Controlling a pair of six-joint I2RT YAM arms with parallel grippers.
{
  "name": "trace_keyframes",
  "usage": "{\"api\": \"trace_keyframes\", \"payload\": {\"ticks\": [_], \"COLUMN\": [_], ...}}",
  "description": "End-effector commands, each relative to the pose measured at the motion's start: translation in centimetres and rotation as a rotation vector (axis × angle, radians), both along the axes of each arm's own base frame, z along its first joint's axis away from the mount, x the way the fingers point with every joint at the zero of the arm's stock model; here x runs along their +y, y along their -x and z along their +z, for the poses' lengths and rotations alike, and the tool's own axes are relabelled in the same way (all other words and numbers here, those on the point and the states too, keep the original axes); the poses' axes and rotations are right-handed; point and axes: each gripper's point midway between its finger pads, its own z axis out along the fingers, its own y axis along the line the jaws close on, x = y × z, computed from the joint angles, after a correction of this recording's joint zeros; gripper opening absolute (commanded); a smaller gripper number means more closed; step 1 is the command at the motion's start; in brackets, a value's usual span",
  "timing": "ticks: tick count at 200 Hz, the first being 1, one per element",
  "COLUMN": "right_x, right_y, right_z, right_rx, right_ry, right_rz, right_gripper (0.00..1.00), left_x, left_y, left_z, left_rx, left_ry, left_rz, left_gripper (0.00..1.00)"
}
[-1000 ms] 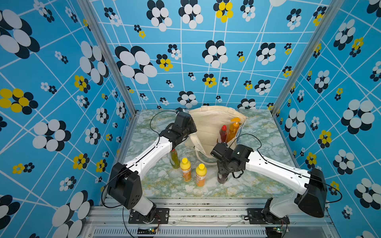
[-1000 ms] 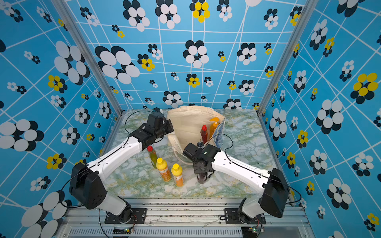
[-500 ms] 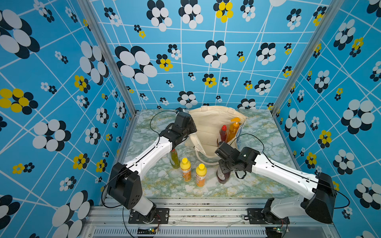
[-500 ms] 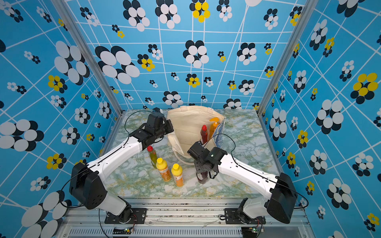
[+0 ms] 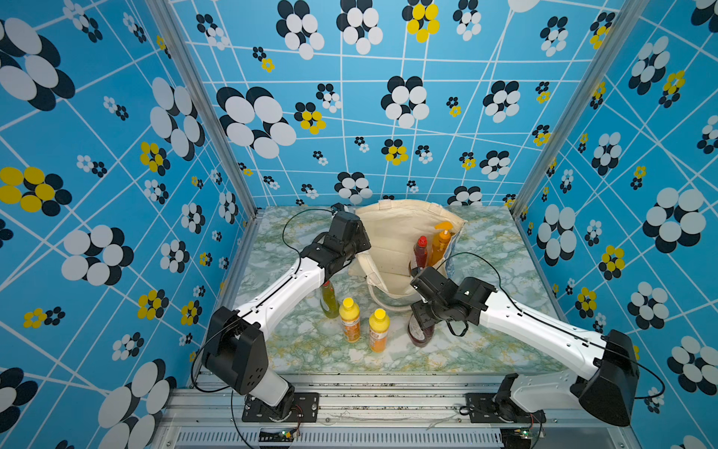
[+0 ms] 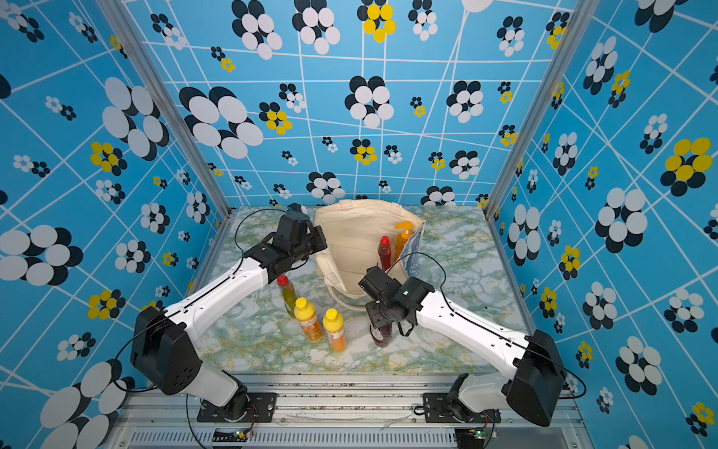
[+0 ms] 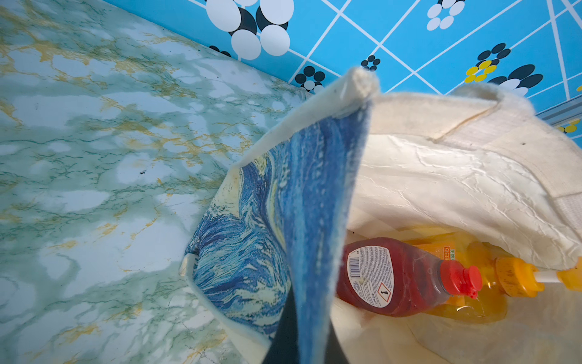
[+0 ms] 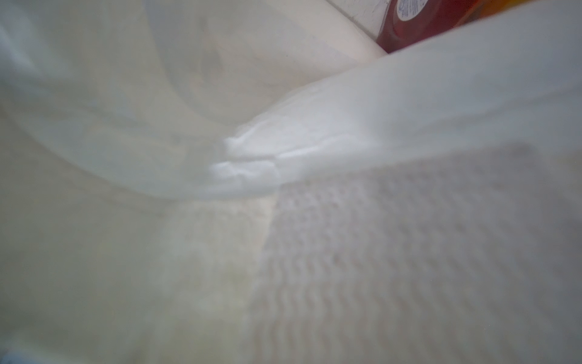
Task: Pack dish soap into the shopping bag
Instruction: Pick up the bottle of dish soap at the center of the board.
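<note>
The cream shopping bag [image 5: 392,241] stands open at the back of the table. A dark red bottle [image 5: 420,252] and the orange pump bottle [image 5: 441,241] are inside it, and both lie in the left wrist view too. My left gripper [image 5: 358,253] is shut on the bag's left rim, with blue-printed cloth [image 7: 315,220] running between its jaws. On the table stand an olive-green bottle [image 5: 329,301], two yellow-capped orange bottles [image 5: 349,318] [image 5: 379,330] and a second dark red bottle [image 5: 420,336]. My right gripper [image 5: 421,315] hangs over that bottle's top by the bag's front rim, its jaws hidden.
The right wrist view is filled by blurred cream canvas [image 8: 409,252] close to the lens. A loop handle [image 5: 382,305] droops from the bag's front onto the marble table [image 5: 485,350]. Blue patterned walls close in the left, back and right sides.
My right wrist has shifted slightly to the right above the dark red bottle, which stays in place. The left arm and the bag have not moved.
</note>
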Motion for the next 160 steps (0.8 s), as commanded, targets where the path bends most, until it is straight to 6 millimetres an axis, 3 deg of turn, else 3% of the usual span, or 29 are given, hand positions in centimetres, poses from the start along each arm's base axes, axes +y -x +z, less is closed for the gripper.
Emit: {"api": "trace_keyframes", "payload": {"ticks": [1,91,160], "right_x": [0.1,-0.7,-0.7], "right_y": [1.3,0.4,0.0], "right_z": [-0.9,-0.1,-1.3], "right_rx": [0.065,-0.163,-0.227], "right_ry": [-0.046,-0.148,-0.186], "right_rz": [-0.012,0.022,0.025], "right_gripper": [0.62,0.70,0.62], "left_x": [0.3,0.7,0.9], "left_y": [-0.3,0.1,0.1], "left_z": [0.7,1.0,1.2], "left_rx": [-0.017,-0.026,-0.028], "left_ry": [-0.024,-0.029,-0.032], "left_rz": [0.008,0.018,0.024], "left_gripper": [0.00,0.00,0.00]}}
